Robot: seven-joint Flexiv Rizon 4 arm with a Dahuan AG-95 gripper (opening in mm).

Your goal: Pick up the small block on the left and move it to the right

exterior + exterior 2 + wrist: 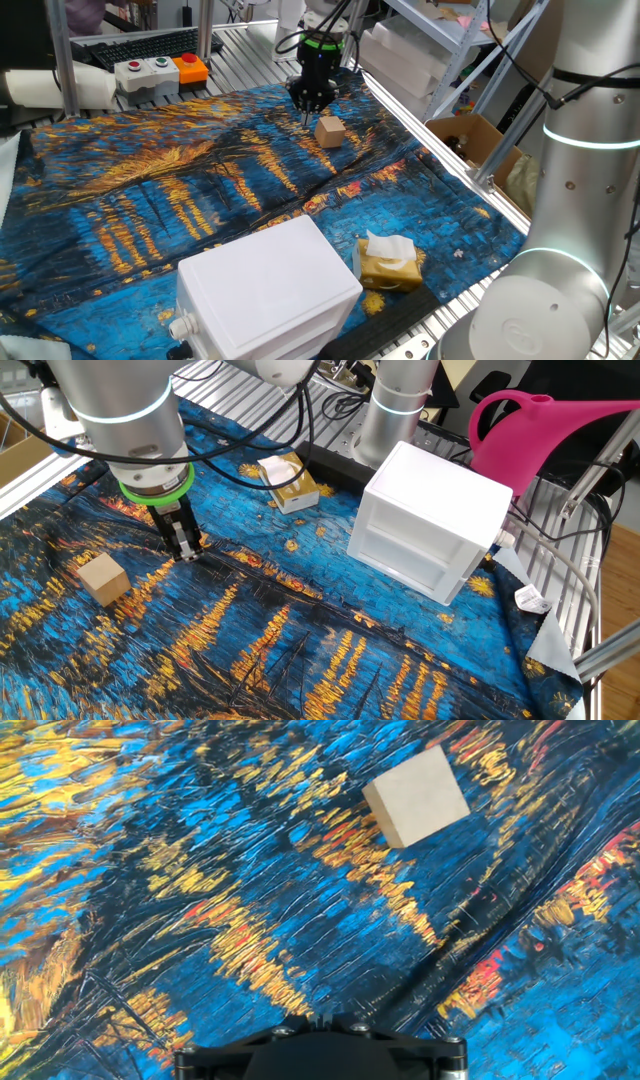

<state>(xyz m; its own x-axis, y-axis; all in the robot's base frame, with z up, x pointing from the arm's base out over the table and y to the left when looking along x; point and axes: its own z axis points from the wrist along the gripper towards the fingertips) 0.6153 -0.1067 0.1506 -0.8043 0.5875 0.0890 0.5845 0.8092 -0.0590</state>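
The small block [330, 131] sits free on the painted cloth [150, 200], just beside the gripper [306, 117] and not touching it. The gripper points straight down with its 2 fingers pressed together, holding nothing. In my judgement the pick has not begun: the jaws must open and shift over the block. The white box [430, 520] stands well apart.

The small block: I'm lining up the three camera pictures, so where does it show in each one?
One fixed view: the small block sits upper centre, just right of the shut claw, apart from it.
The other fixed view: the block lies at the left edge, left of the claw.
Hand view: the block is upper right.
Shared landmark: the blue-and-gold painted cloth under it.
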